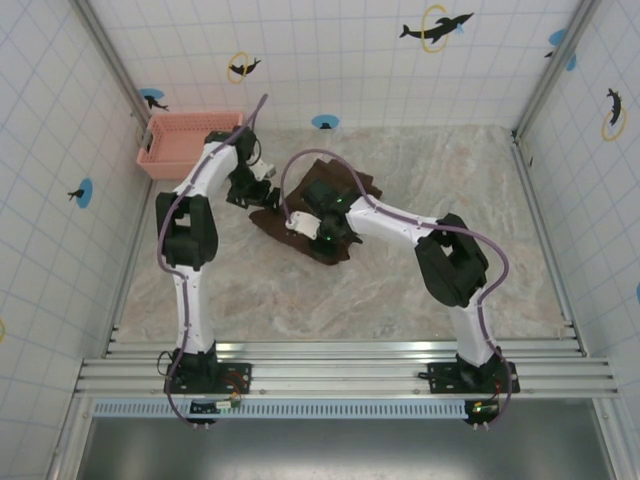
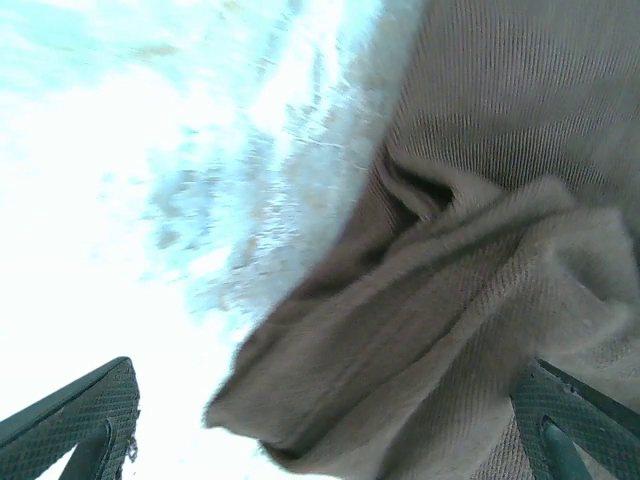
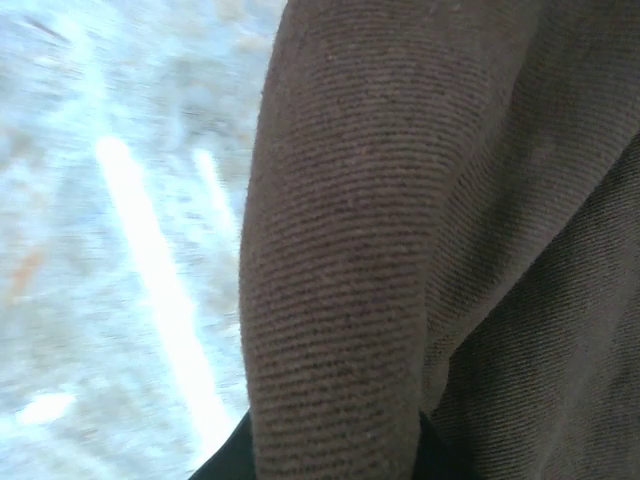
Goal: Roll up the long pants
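Pants [image 3: 400, 250] fold nearly hides right pincer [image 3: 325, 458], clamped on it. Meanwhile left pincer [image 2: 330, 425] gapes wide at the edge, basket [image 1: 165, 140] close by.

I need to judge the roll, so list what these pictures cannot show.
1. Top external view: the right arm lies over the middle of the long pants, so how far they are rolled is hidden.
2. Right wrist view: the bottom edge cuts off the right gripper, and a cloth fold covers its jaws.
3. Left wrist view: the table is blurred and washed out by glare; the bottom edge cuts off the left gripper and its open fingers.
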`<state>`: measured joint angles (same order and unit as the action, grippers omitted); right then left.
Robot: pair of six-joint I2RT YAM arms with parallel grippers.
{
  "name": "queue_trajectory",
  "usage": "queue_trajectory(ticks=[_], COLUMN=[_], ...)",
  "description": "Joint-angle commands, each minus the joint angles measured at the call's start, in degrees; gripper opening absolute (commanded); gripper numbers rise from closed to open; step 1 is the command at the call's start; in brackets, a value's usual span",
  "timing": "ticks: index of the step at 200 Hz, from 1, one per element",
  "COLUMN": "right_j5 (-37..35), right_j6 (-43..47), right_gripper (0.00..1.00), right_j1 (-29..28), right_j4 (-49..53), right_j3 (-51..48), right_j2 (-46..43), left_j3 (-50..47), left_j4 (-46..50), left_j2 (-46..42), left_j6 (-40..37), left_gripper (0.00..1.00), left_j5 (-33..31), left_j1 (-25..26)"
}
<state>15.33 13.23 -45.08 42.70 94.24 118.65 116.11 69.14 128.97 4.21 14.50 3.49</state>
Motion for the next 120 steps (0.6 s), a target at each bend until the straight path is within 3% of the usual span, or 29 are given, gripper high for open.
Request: queue_trajectory(ticks=[1, 35, 70, 88, 120], right_j5=[19.1, 30.2, 44.3, 46.9, 47.3], right_j6=[-4.2, -9.6, -27.2, -36.1, -43.8], right_gripper=[0.21, 0.19, 0.18, 0.18, 0.18], right_j1=[1.3, 5.0, 11.7, 14.8, 18.7], right_j4=[7.7, 4.2, -16.0, -27.5, -37.8], right_j3=[2.7, 1.9, -5.2, -8.9, -13.7], right_j2=[-0.1, 1.1, 3.4, 4.8, 6.9], left_j3=[2.7, 3.5, 3.5, 2.5, -1.8], left_j4=[-0.5, -0.3, 0.1, 0.6, -0.3], left_j2=[-4.4, -6.0, -6.8, -7.3, -9.3], left_j6=[2.3, 4.5, 5.5, 5.5, 5.5], left_gripper=[0.97, 0.97, 0.97, 0.97, 0.97], left_j5=[-0.1, 0.3, 1.5, 1.7, 1.1], left_j1=[-0.9, -0.8, -0.9, -0.8, -0.7])
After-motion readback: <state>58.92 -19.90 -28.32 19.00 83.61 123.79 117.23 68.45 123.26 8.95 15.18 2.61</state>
